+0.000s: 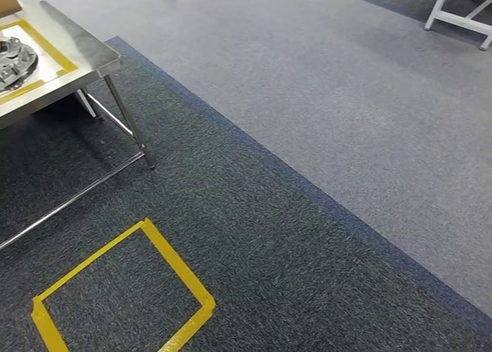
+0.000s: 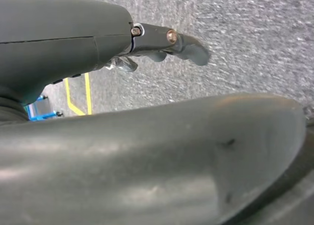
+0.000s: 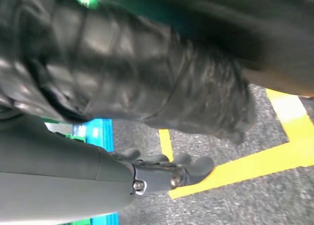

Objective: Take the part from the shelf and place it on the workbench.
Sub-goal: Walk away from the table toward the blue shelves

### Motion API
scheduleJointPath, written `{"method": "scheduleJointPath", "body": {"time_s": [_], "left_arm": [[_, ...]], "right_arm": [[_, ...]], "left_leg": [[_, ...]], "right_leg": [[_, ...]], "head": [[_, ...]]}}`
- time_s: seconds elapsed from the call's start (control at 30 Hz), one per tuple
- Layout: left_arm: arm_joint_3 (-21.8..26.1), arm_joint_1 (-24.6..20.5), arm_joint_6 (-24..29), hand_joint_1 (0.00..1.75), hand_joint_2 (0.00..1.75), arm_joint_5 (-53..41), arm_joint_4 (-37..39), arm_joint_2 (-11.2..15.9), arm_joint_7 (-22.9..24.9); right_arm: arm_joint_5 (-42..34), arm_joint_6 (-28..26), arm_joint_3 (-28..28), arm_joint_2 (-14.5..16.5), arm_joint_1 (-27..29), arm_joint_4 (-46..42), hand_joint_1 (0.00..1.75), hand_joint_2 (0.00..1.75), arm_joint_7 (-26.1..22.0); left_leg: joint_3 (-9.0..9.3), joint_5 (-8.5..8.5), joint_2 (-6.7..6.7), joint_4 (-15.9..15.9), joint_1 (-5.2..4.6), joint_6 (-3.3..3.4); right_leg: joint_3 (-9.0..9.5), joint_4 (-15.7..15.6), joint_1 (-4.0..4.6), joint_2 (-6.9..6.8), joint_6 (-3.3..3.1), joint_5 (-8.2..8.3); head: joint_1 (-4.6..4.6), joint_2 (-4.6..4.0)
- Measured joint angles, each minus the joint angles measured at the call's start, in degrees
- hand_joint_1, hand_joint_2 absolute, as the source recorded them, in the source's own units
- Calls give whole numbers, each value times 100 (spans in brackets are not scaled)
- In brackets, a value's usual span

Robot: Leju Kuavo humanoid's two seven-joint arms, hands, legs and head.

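Head view — the part (image 1: 16,61) lies on the workbench (image 1: 87,54); both hands — left hand (image 2: 167,45), right hand (image 3: 167,171) — hang spread, holding nothing

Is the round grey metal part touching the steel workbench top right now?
Touching. In the head view the round grey metal part rests flat on the steel workbench, inside the yellow tape outline.

Dark speckled grey carpet (image 1: 278,252) edged in navy beside paler grey carpet (image 1: 325,68). Yellow tape square (image 1: 124,290) on dark pile. Silver workbench (image 1: 81,48) framed in yellow. Dull grey metal part (image 1: 14,61).
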Motion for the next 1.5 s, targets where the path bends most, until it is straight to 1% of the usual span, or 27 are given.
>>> {"method": "scheduleJointPath", "body": {"time_s": [0.03, 0.1, 0.17, 0.2, 0.23, 0.27, 0.33, 0.4, 0.5, 0.57, 0.63, 0.67, 0.73, 0.8, 0.87, 0.9, 0.97, 1.0, 1.07, 1.13, 1.17, 1.2, 1.23, 1.3, 1.37, 1.43, 1.5], "left_arm": [[-1, -3, 7, 0, 0, -5, 0, 2, -4], [-5, 8, 20, 0, 0, -17, 0, 5, -8], [-22, 29, 34, 0, 0, -35, 0, 4, -9], [-38, 35, 42, 0, 0, -43, 0, 5, -9], [-56, 39, 58, 0, 0, -50, 0, 7, -10], [-74, 38, 79, 0, 0, -63, 0, 10, -13], [-97, 36, 122, 0, 0, -97, 0, 27, -22], [-105, 27, 144, 0, 0, -123, 0, 36, -39], [-114, 4, 150, 0, 0, -140, -1, 19, -50], [-127, -6, 156, 0, 0, -149, -2, 8, -53], [-143, 1, 156, 0, 0, -151, -2, 14, -54], [-151, 10, 153, 0, 0, -153, -2, 13, -53], [-175, 25, 143, 0, 0, -160, -2, 17, -46], [-198, 15, 137, 0, 0, -173, -2, 12, -39], [-220, 5, 133, 0, 0, -195, -2, 9, -31], [-231, 2, 131, 0, 0, -207, -2, 10, -22], [-248, -12, 114, 0, 0, -225, -2, 9, -6], [-250, -23, 103, 0, 0, -227, -2, 9, 1], [-256, -34, 90, 0, 0, -227, -2, 10, 7], [-266, -20, 88, 0, 0, -227, -2, 10, 16], [-270, -9, 86, 0, 0, -227, -2, 8, 24], [-274, 2, 83, 0, 0, -227, -2, 8, 32], [-276, 12, 76, 0, 0, -227, -2, 8, 39], [-280, 17, 58, 0, 0, -227, -2, 10, 48], [-282, 15, 34, 0, 0, -227, -2, 16, 51], [-284, 1, 19, 0, 0, -227, -2, 20, 50], [-285, -20, 10, 0, 0, -227, -2, 13, 50]], "right_arm": [[3, 5, 0, 1, 0, -1, 0, 0, 4], [16, 14, 0, 1, -11, -1, 0, 0, 9], [39, 20, 0, 1, -16, -1, 0, 0, 10], [47, 22, 0, 1, -13, -1, 0, 0, 10], [54, 25, 0, 1, -9, 0, 0, 0, 10], [58, 27, 0, 1, -5, 1, 0, 0, 11], [69, 30, 0, 5, -10, 1, 0, 0, 12], [78, 32, 0, 11, -24, 1, 0, 0, 12], [84, 33, 0, 11, -1, 1, 0, 0, 14], [84, 32, 0, 11, 13, 2, 0, 0, 19], [84, 32, -1, 10, -4, 2, 0, 0, 25], [87, 32, -1, 10, -12, 1, 0, 0, 26], [97, 34, -2, 9, -14, 1, 0, 0, 26], [105, 38, -2, 5, -10, 1, 0, 0, 27], [113, 39, -2, 2, -13, 1, 0, 0, 34], [119, 40, -2, 1, -15, 1, 0, 0, 37], [140, 43, -2, 0, -11, 1, 0, 0, 40], [149, 44, -2, -1, -4, 1, 0, 0, 41], [160, 44, -2, -1, -3, 1, 0, 0, 43], [163, 50, -2, -1, -20, 1, 0, 0, 43], [164, 54, -2, -1, -25, 1, 0, 0, 43], [166, 57, -2, -1, -25, 1, 0, 0, 43], [167, 58, -2, -1, -22, 1, 0, 0, 43], [173, 59, -2, -1, -18, 1, 0, 0, 43], [183, 59, -2, 1, -25, 1, 0, 0, 43], [191, 58, -2, 1, -36, 1, 0, 0, 43], [193, 57, -2, 1, -22, 1, 0, 0, 43]], "left_leg": [[-40, -114, -147, 128, 14, -22], [-315, -501, -510, 776, 21, -26], [-676, -798, -634, 1537, 11, 0], [-762, -784, -646, 1687, 6, 17], [-747, -646, -663, 1601, 1, 42], [-640, -418, -713, 1301, -3, 74], [-356, -16, -986, 535, -4, 152], [-228, 86, -1174, 154, -11, 179], [-202, 114, -1034, 59, -24, 208], [-162, 167, -869, -34, -7, 251], [-149, 183, -673, -69, -16, 272], [-154, 180, -571, -68, -22, 276], [-153, 166, -382, -65, -26, 272], [-129, 143, -229, -58, -18, 245], [-105, 101, -113, -36, -36, 180], [-92, 86, -66, -26, -47, 143], [-59, 73, 43, -29, -45, 69], [-41, 52, 34, -19, -30, 31], [-115, -144, -214, 220, -3, -18], [-425, -525, -542, 912, 4, -22], [-616, -688, -609, 1315, 2, -16], [-760, -756, -636, 1596, 0, -9], [-820, -702, -649, 1680, -1, 3], [-656, -296, -736, 1202, -3, 48], [-376, 60, -1034, 451, 1, 103], [-256, 123, -1203, 118, -10, 129], [-233, 137, -1087, 61, -21, 164]], "right_leg": [[13, -16, -4, 64, -44, 19], [16, -30, 8, 203, -113, 56], [-5, -25, 43, 380, -152, 71], [-7, -20, 60, 472, -160, 72], [-4, -12, 74, 570, -161, 73], [0, -1, 85, 664, -160, 73], [-16, 30, 96, 831, -147, 72], [-79, 58, 83, 973, -92, 85], [-174, 36, 45, 1150, 36, 128], [-317, 252, 61, 924, 91, -25], [-645, 922, 71, 511, 134, -405], [-826, 1292, 62, 393, 157, -571], [-921, 1547, 39, 291, 195, -599], [-550, 946, 12, 154, 210, -281], [-114, 213, 15, -67, 177, -42], [-10, 40, 25, -124, 145, -5], [-7, -5, 46, -37, 63, 9], [-12, -15, 44, 29, 22, 21], [0, -49, 31, 148, -63, 57], [4, -59, 39, 270, -121, 87], [-3, -57, 54, 349, -136, 92], [-3, -56, 70, 433, -147, 94], [1, -52, 83, 525, -152, 95], [12, -36, 94, 705, -150, 95], [-9, 5, 97, 861, -121, 86], [-73, 34, 76, 998, -44, 93], [-148, 30, 45, 1088, 41, 113]], "head": [[-19, 0], [-66, 0], [-84, 0], [-86, 0], [-86, 0], [-86, 0], [-83, 0], [-82, 0], [-81, 0], [-57, 0], [-19, 0], [-4, 0], [-4, 0], [-2, 0], [-3, 0], [-13, 0], [-32, 0], [-38, 0], [-67, 0], [-111, 0], [-125, 0], [-127, 0], [-128, 0], [-128, 0], [-125, 0], [-125, 0], [-125, 0]]}}
